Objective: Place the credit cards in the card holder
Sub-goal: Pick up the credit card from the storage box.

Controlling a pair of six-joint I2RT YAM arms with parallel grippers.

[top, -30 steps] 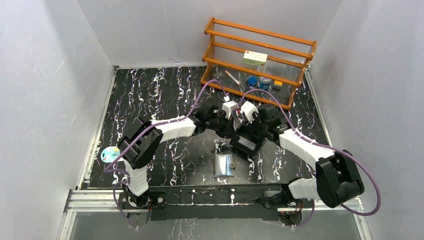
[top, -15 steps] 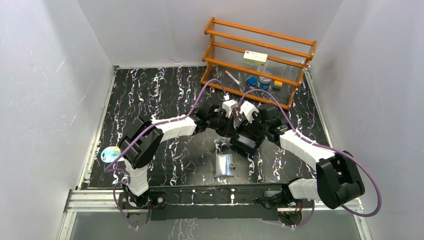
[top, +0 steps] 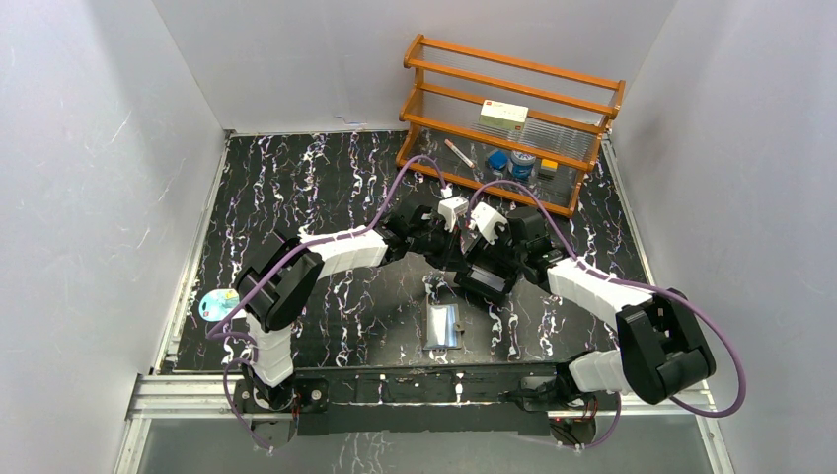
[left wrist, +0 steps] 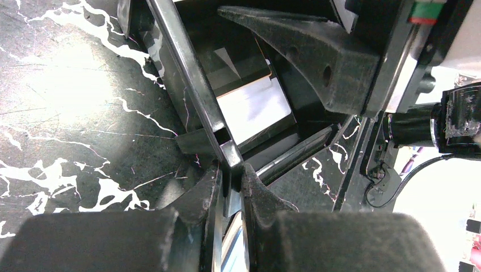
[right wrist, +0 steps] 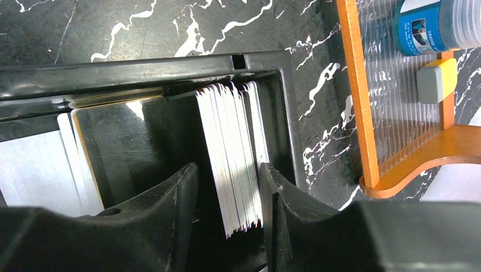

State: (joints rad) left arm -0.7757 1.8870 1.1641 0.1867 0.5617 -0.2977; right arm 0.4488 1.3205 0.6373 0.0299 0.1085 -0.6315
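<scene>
The credit cards (right wrist: 227, 130) stand on edge as a stack at one end of a black tray (right wrist: 170, 68). The right gripper (right wrist: 228, 175) straddles them with its jaws apart and a gap on one side. The left gripper (left wrist: 230, 181) is clamped on the tray's wall. The card holder (top: 441, 325) lies flat on the table, on the base side of both grippers. A wooden rack (right wrist: 354, 85) stands just beyond the right gripper.

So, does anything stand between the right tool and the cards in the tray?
Nothing visible does. The right tool straddles the upright cards inside the tray, one finger on each side of the stack.
</scene>
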